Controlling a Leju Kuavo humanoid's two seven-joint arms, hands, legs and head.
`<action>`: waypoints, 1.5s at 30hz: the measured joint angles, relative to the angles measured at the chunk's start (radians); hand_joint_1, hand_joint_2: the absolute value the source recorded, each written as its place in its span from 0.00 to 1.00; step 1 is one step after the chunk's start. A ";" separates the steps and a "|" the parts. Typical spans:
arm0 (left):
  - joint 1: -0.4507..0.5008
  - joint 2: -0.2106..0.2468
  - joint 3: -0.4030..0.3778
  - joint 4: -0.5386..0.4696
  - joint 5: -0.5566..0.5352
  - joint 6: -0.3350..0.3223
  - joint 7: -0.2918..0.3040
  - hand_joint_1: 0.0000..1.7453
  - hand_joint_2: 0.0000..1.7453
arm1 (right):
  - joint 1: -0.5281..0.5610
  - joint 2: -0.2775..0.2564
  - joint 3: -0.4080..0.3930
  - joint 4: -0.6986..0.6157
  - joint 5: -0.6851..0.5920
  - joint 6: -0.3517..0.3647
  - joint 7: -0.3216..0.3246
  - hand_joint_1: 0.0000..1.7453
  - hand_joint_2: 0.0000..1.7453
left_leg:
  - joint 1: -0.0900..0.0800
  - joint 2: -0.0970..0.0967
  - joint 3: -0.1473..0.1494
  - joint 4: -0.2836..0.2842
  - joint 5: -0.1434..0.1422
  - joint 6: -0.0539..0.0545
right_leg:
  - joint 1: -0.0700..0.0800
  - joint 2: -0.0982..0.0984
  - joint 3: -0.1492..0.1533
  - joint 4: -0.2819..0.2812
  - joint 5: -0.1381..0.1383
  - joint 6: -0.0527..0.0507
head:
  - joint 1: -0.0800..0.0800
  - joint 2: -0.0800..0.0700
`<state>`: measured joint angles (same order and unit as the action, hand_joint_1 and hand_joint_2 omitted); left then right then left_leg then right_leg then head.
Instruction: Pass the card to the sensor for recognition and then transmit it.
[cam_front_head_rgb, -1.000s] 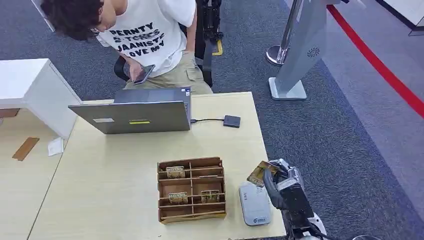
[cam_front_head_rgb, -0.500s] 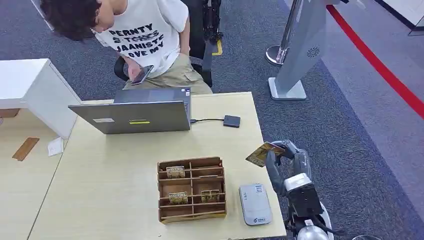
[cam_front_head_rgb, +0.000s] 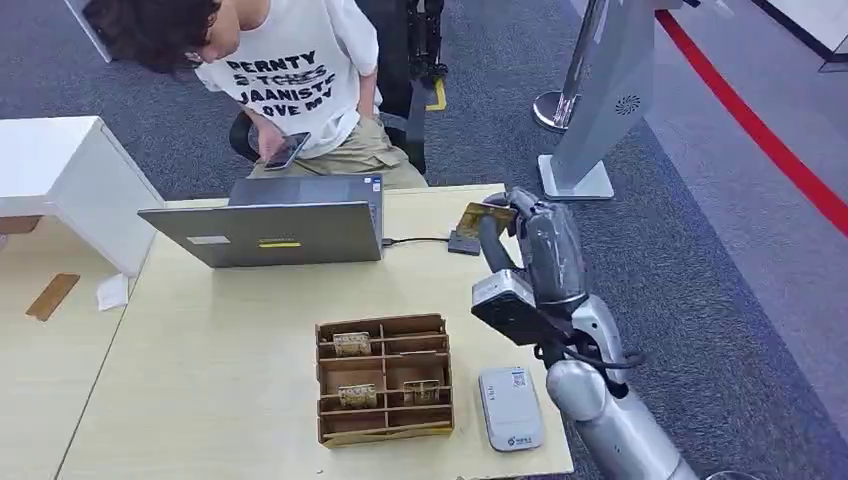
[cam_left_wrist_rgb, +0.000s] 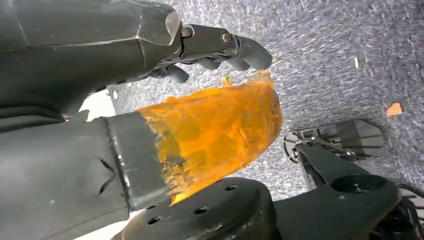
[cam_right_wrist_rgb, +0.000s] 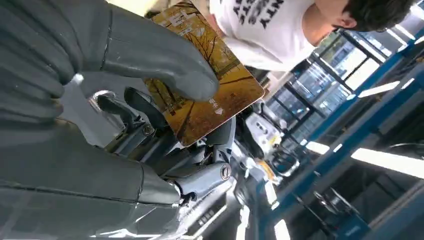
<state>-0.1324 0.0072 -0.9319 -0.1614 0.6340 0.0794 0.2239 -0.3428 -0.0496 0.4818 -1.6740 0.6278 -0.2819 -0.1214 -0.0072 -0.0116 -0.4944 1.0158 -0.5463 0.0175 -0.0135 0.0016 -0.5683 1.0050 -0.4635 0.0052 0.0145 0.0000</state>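
The right hand (cam_front_head_rgb: 525, 225) pinches a yellow-brown picture card (cam_front_head_rgb: 484, 218) between its thick grey thumb (cam_right_wrist_rgb: 150, 55) and darker fingers (cam_right_wrist_rgb: 200, 180). Hand and card hang above the far right corner of the light wooden table (cam_front_head_rgb: 220, 340), over the small dark square box (cam_front_head_rgb: 462, 242) cabled to the open grey laptop (cam_front_head_rgb: 265, 232). A seated person in a white printed T-shirt (cam_front_head_rgb: 285, 75) is just beyond the table's far edge. The flat grey card sensor (cam_front_head_rgb: 509, 406) lies at the table's near right edge, beside the brown wooden compartment tray (cam_front_head_rgb: 382, 378). Bare tabletop lies between tray and laptop. The left hand (cam_left_wrist_rgb: 220, 50) hangs over grey carpet, spread.
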 joint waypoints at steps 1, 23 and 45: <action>-0.003 0.000 -0.004 0.000 -0.002 -0.002 0.003 0.00 0.00 | -0.024 0.001 0.005 0.014 0.017 -0.005 0.007 1.00 1.00 | 0.000 0.000 0.000 0.000 0.000 0.000 | 0.000 0.000 0.000 0.000 0.000 0.000 | 0.000 0.000; -0.038 -0.010 -0.065 0.000 -0.008 0.002 0.095 0.00 0.00 | -0.255 0.049 0.072 0.315 0.260 -0.067 0.055 1.00 1.00 | 0.000 0.000 0.000 0.001 0.000 0.000 | 0.000 0.000 0.000 0.000 0.000 0.000 | 0.000 0.000; -0.048 -0.010 -0.101 0.000 -0.011 -0.005 0.123 0.00 0.00 | -0.325 0.095 0.142 0.515 0.492 -0.112 0.094 1.00 1.00 | 0.000 0.000 0.000 0.001 0.000 0.000 | 0.000 0.000 0.000 0.000 0.000 0.000 | 0.000 0.000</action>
<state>-0.1808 -0.0027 -1.0327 -0.1614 0.6226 0.0744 0.3471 -0.6675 0.0454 0.6233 -1.1593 1.1200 -0.3937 -0.0278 -0.0070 -0.0119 -0.4946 1.0163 -0.5462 0.0176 -0.0134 0.0017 -0.5687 1.0051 -0.4634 0.0052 0.0149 0.0000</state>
